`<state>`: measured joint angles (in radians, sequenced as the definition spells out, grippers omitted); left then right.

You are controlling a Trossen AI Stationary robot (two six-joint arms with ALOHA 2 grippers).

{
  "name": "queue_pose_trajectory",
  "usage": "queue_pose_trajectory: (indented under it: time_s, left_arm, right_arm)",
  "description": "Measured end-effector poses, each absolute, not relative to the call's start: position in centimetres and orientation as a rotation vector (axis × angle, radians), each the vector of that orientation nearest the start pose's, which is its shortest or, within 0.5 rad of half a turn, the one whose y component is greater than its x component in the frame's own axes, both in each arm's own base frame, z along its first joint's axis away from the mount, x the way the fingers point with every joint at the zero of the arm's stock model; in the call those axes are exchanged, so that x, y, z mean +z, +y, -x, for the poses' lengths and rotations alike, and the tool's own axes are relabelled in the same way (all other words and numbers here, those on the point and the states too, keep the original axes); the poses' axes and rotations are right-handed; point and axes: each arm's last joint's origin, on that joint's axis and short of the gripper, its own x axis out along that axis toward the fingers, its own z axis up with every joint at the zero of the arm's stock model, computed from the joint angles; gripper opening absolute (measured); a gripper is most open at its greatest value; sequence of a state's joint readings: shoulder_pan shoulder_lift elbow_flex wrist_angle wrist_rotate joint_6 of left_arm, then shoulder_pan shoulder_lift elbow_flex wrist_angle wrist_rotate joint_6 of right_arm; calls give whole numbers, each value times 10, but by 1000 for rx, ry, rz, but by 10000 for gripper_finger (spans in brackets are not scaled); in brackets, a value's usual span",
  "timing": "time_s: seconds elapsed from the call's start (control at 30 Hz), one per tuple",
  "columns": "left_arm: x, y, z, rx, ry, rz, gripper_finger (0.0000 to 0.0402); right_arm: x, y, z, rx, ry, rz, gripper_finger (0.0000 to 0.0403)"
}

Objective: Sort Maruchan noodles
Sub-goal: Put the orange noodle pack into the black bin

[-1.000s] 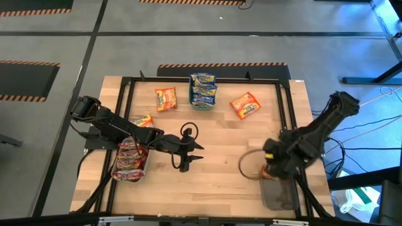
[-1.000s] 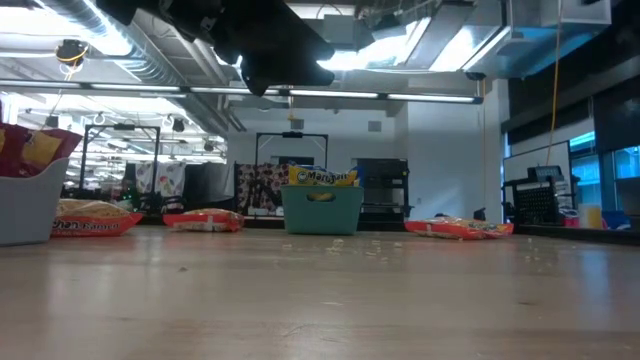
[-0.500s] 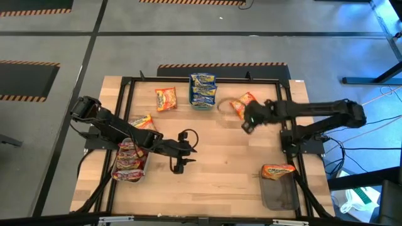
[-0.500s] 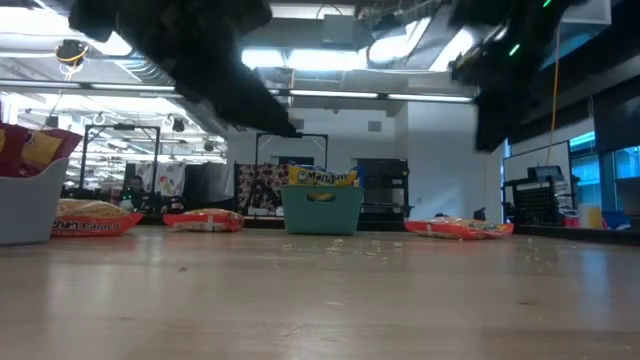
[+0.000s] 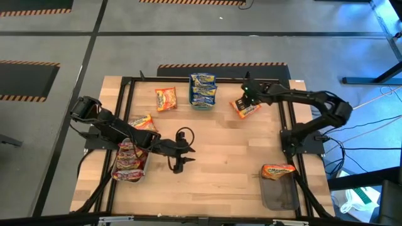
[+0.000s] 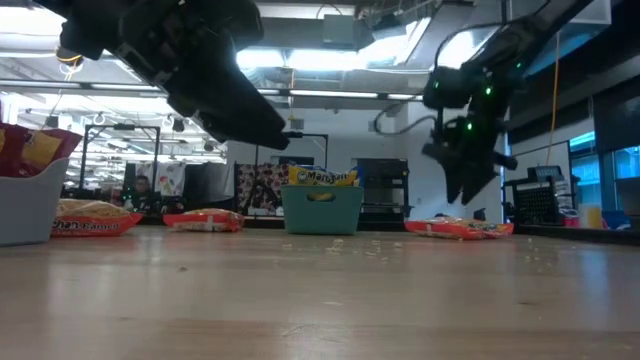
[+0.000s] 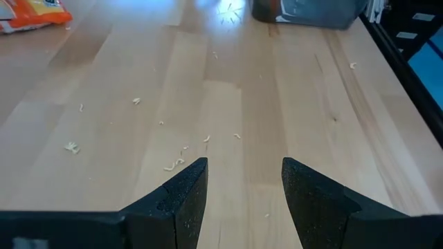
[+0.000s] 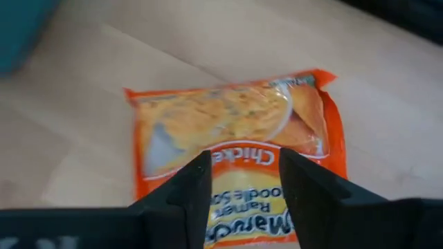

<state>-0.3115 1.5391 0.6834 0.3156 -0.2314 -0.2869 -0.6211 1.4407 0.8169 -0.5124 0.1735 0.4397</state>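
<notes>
Orange and crinkly, the noodle packet [image 8: 232, 152] lies flat near the table's far right edge under your right gripper [image 8: 242, 181], whose fingers are spread, so lower squarely astride it, probably across its short width, before closing.

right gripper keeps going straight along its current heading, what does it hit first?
Most likely the orange noodle packet lying flat on the table. The right gripper is open and hangs above it with the packet framed between its fingers, not yet touching.
</notes>
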Motion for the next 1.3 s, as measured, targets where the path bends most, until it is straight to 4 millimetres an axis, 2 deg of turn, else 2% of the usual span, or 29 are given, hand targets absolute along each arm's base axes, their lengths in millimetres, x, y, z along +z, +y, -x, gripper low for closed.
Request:
queue_pose_trajectory:
  time_s: [0.3, 0.43, 0.57, 0.73, 0.9, 1.1, 1.2, 1.3]
  left_arm:
    - [175, -84, -289, 0, 494, 140, 180]
    - [175, -84, -290, -1, 492, 141, 180]
    - [175, -84, -290, -1, 492, 141, 180]
    - [176, -84, -290, -2, 489, 139, 180]
    - [176, -84, -290, -2, 489, 138, 180]
    - [176, -84, -290, 28, 482, 130, 180]
    - [176, -84, -290, 30, 481, 130, 180]
    - [174, -84, -292, 29, 471, 133, 180]
  right_arm:
    - [155, -168, -214, -1028, 1047, -612, 54]
    - [150, -168, -220, -955, 1058, -613, 29]
    - [149, -156, -228, -839, 1116, -495, 22]
    - [149, -124, -247, -620, 1168, -350, 21]
    - [150, -81, -268, -411, 1150, -255, 21]
    - [156, -14, -295, -139, 994, -154, 21]
    - [160, 18, -302, -41, 916, -109, 21]
    - [167, 39, -304, -37, 846, -194, 21]
